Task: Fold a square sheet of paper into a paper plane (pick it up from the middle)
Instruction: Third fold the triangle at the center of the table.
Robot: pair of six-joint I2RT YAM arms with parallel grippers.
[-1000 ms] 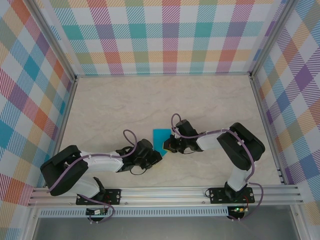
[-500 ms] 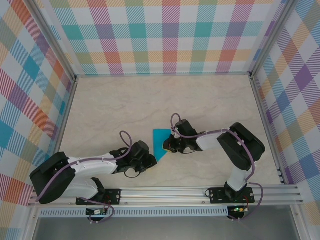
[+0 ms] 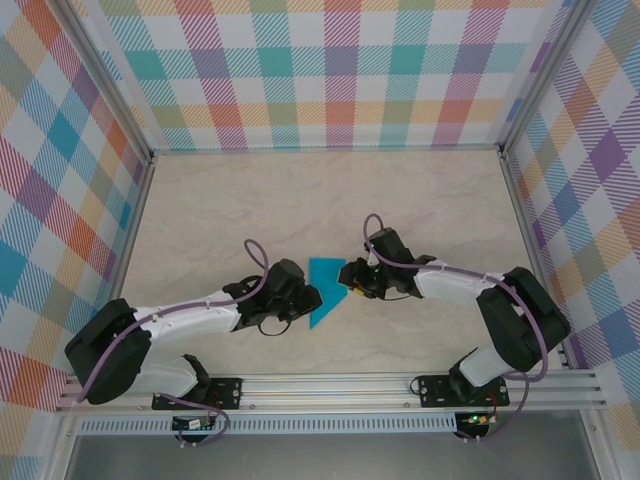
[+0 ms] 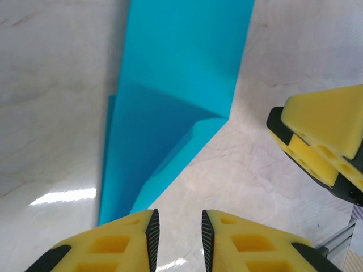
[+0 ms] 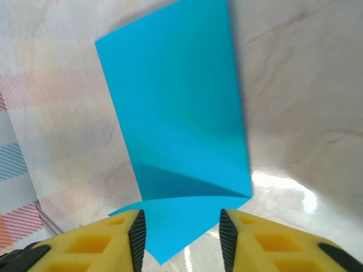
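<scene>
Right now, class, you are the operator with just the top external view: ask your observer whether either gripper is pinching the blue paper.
Operator: Is the right gripper pinching the paper?
Observer: No. In the right wrist view its jaws stand apart, the paper's pointed tip lying in the gap.
Operator: And the left gripper?
Observer: Its jaws show a narrow empty gap in the left wrist view; the paper lies just ahead.
</scene>
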